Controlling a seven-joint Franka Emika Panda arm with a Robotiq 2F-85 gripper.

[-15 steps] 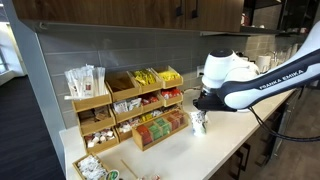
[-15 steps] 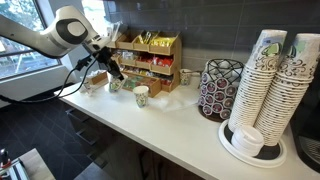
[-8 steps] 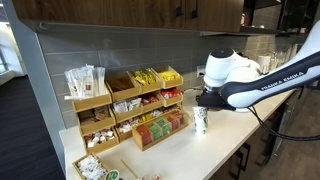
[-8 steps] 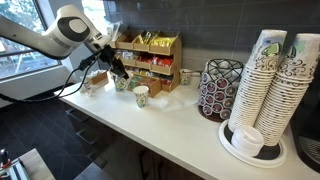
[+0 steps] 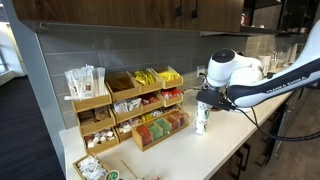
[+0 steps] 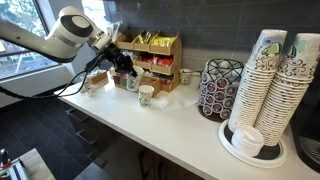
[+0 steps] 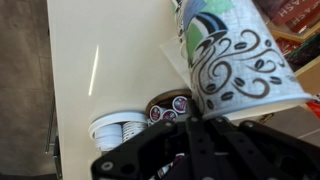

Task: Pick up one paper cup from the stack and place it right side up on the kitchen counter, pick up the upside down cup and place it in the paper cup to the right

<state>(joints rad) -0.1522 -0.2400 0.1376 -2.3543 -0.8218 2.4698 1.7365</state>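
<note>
My gripper (image 5: 204, 101) (image 6: 127, 71) is shut on a small white paper cup with greenish print (image 5: 201, 119) (image 6: 131, 82) and holds it just above the pale kitchen counter (image 5: 225, 150) (image 6: 170, 125). A second loose paper cup (image 6: 146, 95) stands on the counter close beside the held one. In the wrist view the held cup (image 7: 235, 55) fills the upper right, with dark swirls and green print, and the gripper (image 7: 205, 122) is dark below it. Tall stacks of nested paper cups (image 6: 263, 80) stand on a round tray at the far end.
Wooden tiered snack racks (image 5: 130, 105) (image 6: 150, 60) line the back wall. A wire pod holder (image 6: 220, 88) (image 7: 170, 108) stands beside the cup stacks. A small white object (image 6: 88, 85) sits near the counter's window end. The counter's front edge is close.
The gripper with the cup has moved along the counter towards the loose standing cup, and the wrist has turned a little.
</note>
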